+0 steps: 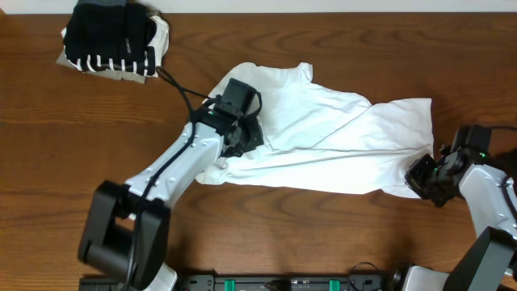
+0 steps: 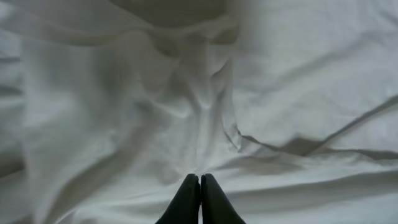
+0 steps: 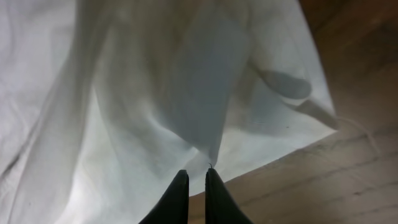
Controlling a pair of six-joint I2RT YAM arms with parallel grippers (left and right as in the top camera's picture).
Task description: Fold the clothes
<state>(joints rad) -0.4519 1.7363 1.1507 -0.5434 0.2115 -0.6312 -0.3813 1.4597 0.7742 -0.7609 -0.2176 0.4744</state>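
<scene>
A large white T-shirt (image 1: 323, 133) lies crumpled across the middle of the wooden table. My left gripper (image 1: 242, 133) is over its left part; in the left wrist view its fingers (image 2: 200, 178) are pressed together, with folds of white cloth (image 2: 124, 112) drawn up to the tips. My right gripper (image 1: 420, 174) is at the shirt's lower right corner. In the right wrist view its fingers (image 3: 194, 174) are nearly together, and a fold of the shirt's edge (image 3: 186, 93) runs down to the tips. No lettering or print shows.
A stack of folded clothes (image 1: 113, 40), black, black-and-white striped and beige, sits at the far left corner. A black cable (image 1: 182, 89) loops out from the left arm and back to it. Bare wood (image 3: 323, 180) lies right of the shirt's hem.
</scene>
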